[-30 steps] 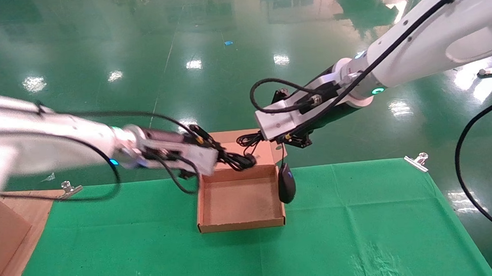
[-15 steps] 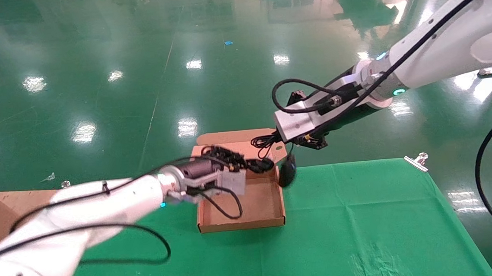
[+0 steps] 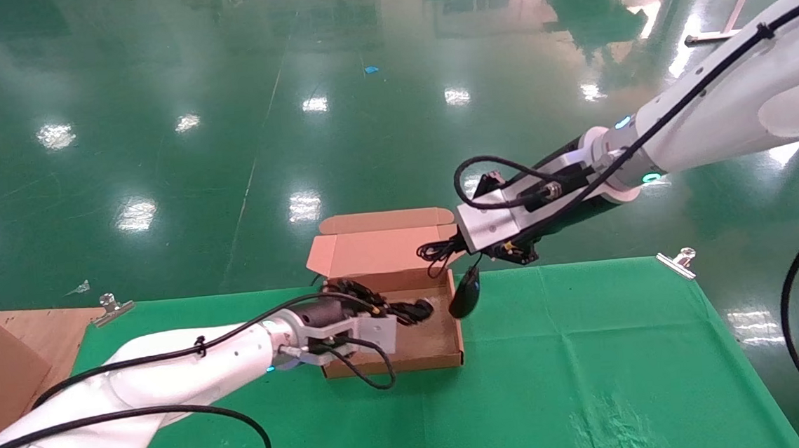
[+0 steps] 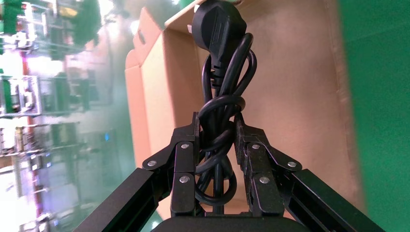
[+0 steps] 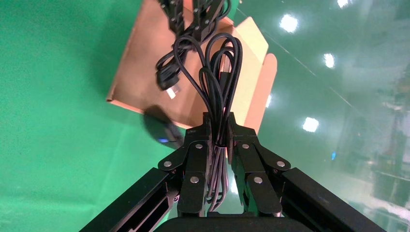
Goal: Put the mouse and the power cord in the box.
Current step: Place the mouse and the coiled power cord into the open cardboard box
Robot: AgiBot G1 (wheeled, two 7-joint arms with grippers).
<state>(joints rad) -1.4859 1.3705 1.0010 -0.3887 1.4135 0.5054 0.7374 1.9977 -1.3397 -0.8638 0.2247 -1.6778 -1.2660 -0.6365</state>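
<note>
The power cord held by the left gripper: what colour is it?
Black all over, plug included; the power cord shows best in the left wrist view, clamped in the left gripper.

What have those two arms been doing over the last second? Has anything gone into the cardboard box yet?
The left gripper, clamped on the power cord, dropped low into the box, but has not let go. The right gripper drew back to the right, holding the bundled wire; the mouse dangling from it swung with it, outside the box's right wall. The box stayed put, lid open.
</note>
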